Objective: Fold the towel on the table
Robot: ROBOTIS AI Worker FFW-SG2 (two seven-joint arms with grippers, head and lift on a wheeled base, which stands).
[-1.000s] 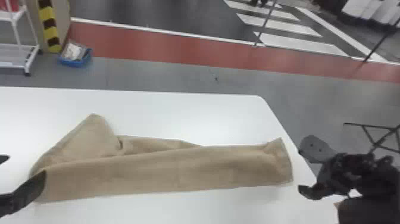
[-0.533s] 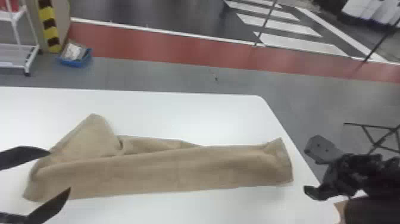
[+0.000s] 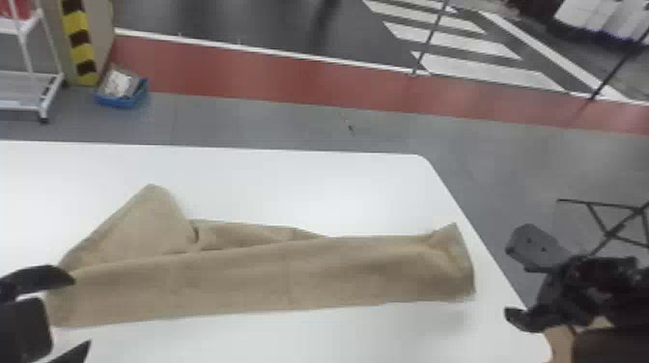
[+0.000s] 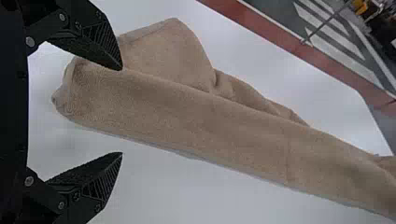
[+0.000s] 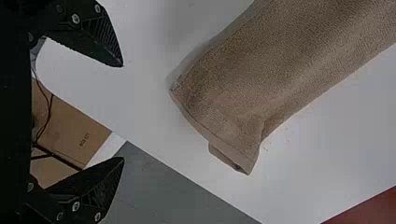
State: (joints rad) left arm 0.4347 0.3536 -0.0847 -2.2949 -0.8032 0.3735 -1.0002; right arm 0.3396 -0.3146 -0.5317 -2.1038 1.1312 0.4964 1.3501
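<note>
The tan towel (image 3: pixel 289 275) lies as a long folded strip across the white table (image 3: pixel 309 183), with a loose peaked flap at its left back. At the strip's left end my left gripper (image 3: pixel 79 311) stands open, its fingers spread. In the left wrist view the towel (image 4: pixel 196 116) extends beyond the open left gripper (image 4: pixel 122 111), nothing between the fingertips. My right gripper (image 3: pixel 514 294) is at the table's right edge, apart from the towel. The right wrist view has the towel's right end (image 5: pixel 233 112) beyond the open right gripper (image 5: pixel 123 112).
A cardboard box (image 5: pixel 74 126) sits below the table's edge near my right gripper. On the floor behind the table are a blue bin (image 3: pixel 120 99) and a white wheeled rack (image 3: pixel 29 104). A black metal frame (image 3: pixel 608 217) stands at the right.
My left gripper has shifted to the right and its fingers have come into fuller view at the towel's left end. My right gripper has moved slightly right. The towel has kept nearly the same shape.
</note>
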